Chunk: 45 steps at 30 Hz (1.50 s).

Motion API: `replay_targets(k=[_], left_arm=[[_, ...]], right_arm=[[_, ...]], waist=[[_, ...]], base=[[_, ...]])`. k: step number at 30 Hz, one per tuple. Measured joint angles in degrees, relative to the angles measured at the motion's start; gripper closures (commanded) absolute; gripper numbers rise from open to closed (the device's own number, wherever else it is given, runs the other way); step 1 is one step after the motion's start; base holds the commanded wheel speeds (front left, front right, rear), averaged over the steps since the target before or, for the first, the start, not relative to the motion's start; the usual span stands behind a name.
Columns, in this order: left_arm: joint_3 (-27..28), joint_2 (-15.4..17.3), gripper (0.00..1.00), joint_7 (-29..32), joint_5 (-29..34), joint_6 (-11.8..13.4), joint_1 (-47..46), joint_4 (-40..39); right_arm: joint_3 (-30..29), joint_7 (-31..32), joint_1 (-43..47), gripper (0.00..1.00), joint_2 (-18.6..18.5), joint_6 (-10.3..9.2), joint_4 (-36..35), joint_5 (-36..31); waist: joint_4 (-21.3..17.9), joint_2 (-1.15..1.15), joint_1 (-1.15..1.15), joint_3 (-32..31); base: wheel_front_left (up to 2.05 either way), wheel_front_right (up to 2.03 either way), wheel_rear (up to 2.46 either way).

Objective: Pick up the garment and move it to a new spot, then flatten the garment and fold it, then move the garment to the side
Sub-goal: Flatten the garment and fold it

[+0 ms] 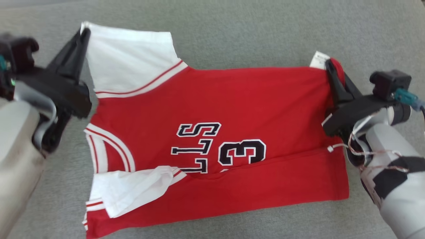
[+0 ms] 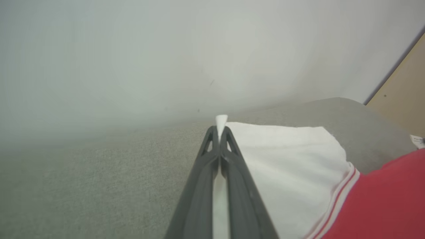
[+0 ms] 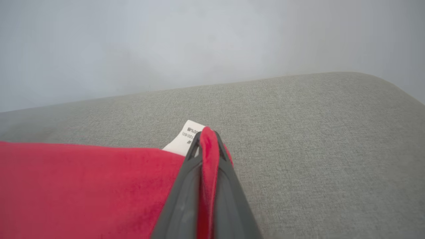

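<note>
Garment (image 1: 232, 106) (image 2: 382, 205) (image 3: 83, 189): a red jersey-style shirt with white sleeves and red-and-white striped trim. It lies spread across the middle of the grey woven fabric surface (image 1: 265, 33) (image 2: 99, 186) (image 3: 315, 149), neckline to the left and hem to the right.
Fold: a band of red cloth along the near side is turned over the body and covers the near edge of the print.
Left forearm (image 1: 13, 149): pale casing at the left edge, reaching toward the far left of the garment.
Right forearm (image 1: 395, 172): pale casing with dark tape and thin wires at the right edge.
Far white sleeve (image 1: 129, 63) (image 2: 285, 159): laid out fairly flat at the far left.
Near white sleeve (image 1: 132, 192): crumpled and folded over the near left corner.
Black-and-white print (image 1: 215, 149): letters and a "3", sideways in the head view.
Left gripper (image 1: 84, 33) (image 2: 219, 127): fingers pressed together on the far left corner of the far white sleeve. A sliver of white cloth shows between them and pokes past the tips.
Right gripper (image 1: 328, 63) (image 3: 206, 132): fingers clamped on the far right hem corner, with red cloth bunched between them.
White care label (image 1: 319, 59) (image 3: 187, 137): sticks out at the far right corner, just beside the right gripper's tips.
</note>
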Motion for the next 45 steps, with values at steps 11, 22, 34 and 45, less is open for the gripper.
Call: replay_targets(k=[11,22,34,45], left_arm=[[12.2,0.9,1.0,-0.3,6.9,8.7,28.2,-27.0],[19.3,-7.2,1.0,-0.4,11.2,8.5,48.5,-31.8],[33.8,-15.8,0.0,-0.4,20.6,6.6,53.5,-33.9],[49.0,-23.8,0.0,-0.4,40.3,4.1,55.1,-37.0]], right_arm=[[-11.2,-0.3,16.3,1.0,-1.7,0.0,-15.1,-6.6],[-19.3,-0.4,32.9,1.0,3.0,0.0,-25.1,-11.8],[-23.9,-0.4,37.7,0.0,2.9,0.0,-27.8,-11.8],[-22.4,1.8,31.8,0.0,3.3,0.0,-12.8,-9.1]], waist=[[4.0,0.0,-0.01,-3.5],[5.9,0.0,-0.01,-6.2],[5.7,-0.01,0.0,-8.8],[6.7,0.0,0.0,-8.5]], base=[[0.0,0.0,0.0],[0.0,0.0,0.0],[0.0,0.0,0.0],[0.0,0.0,0.0]])
